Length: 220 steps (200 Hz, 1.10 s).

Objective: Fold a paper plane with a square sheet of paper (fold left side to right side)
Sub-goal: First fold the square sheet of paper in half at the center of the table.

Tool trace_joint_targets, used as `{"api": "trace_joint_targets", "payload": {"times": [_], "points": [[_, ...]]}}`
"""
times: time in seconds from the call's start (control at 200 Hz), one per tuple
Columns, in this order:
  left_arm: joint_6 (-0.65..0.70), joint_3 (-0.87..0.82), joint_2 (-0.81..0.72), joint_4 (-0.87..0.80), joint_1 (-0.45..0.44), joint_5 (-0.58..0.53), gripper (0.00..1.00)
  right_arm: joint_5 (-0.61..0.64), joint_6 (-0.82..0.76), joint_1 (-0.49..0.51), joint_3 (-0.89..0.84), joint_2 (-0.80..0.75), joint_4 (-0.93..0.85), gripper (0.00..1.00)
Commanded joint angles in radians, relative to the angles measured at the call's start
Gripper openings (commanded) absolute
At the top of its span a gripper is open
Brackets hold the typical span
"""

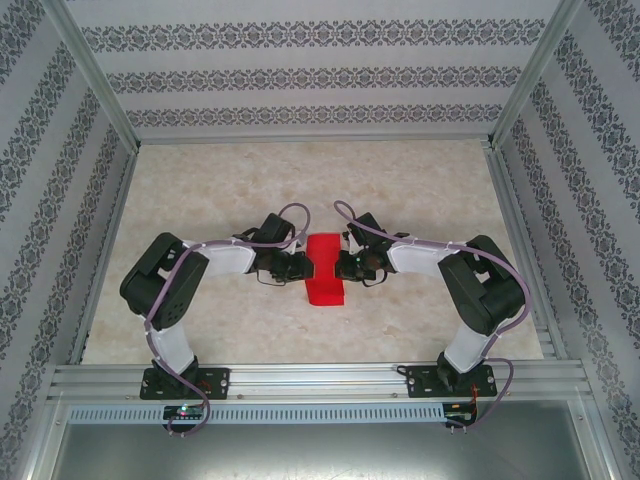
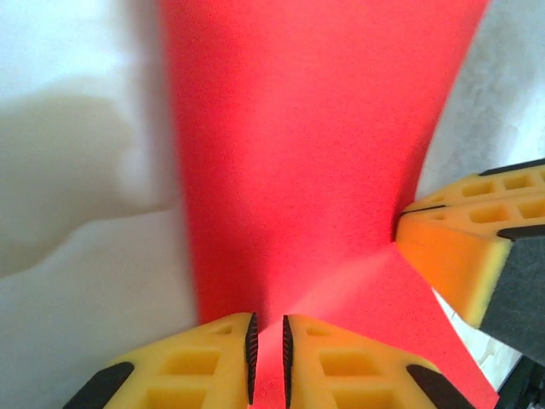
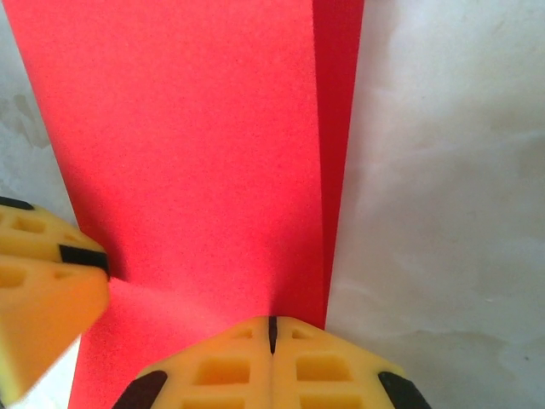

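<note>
A partly folded red paper sheet (image 1: pixel 325 288) lies mid-table (image 1: pixel 430 190) between the two arms. The left gripper (image 2: pixel 268 331), its jaws almost together, is at the sheet's edge, apparently to lift that side across. The right gripper (image 3: pixel 272 331) is clamped fully closed and rests its tips on the paper, likely pinning it against sliding.

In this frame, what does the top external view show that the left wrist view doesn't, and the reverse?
Top view: the left arm and right arm whole, the table, the patterned walls, and the red paper as a narrow strip between the left tool and right tool.
Left wrist view: the left tool's jaws almost together on the paper's edge, and a raised crease running to the right tool's finger.
Both: the red paper with the two tools at it.
</note>
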Motion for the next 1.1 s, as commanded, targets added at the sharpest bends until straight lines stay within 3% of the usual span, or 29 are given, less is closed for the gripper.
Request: {"api": "trace_joint_targets", "payload": {"times": [0.0,0.21,0.39,0.639,0.839,1.094], "points": [[0.031,-0.022,-0.06,-0.075,0.037,-0.049,0.21,0.077,-0.023,0.005,-0.037,0.061,-0.132,0.0],[0.026,0.008,-0.105,-0.012,0.031,0.034,0.17,0.07,-0.018,0.007,-0.034,0.057,-0.128,0.0],[0.015,0.093,0.012,0.063,0.007,0.1,0.17,0.073,-0.017,0.007,-0.031,0.055,-0.131,0.0],[0.023,0.152,0.135,0.062,0.005,0.068,0.16,0.079,-0.019,0.009,-0.029,0.06,-0.14,0.0],[0.05,0.118,0.124,0.032,0.012,0.01,0.16,0.082,-0.027,0.008,-0.022,0.061,-0.154,0.0],[0.121,0.074,0.105,0.03,0.096,0.013,0.18,0.069,-0.033,0.008,-0.02,0.065,-0.16,0.0]]}}
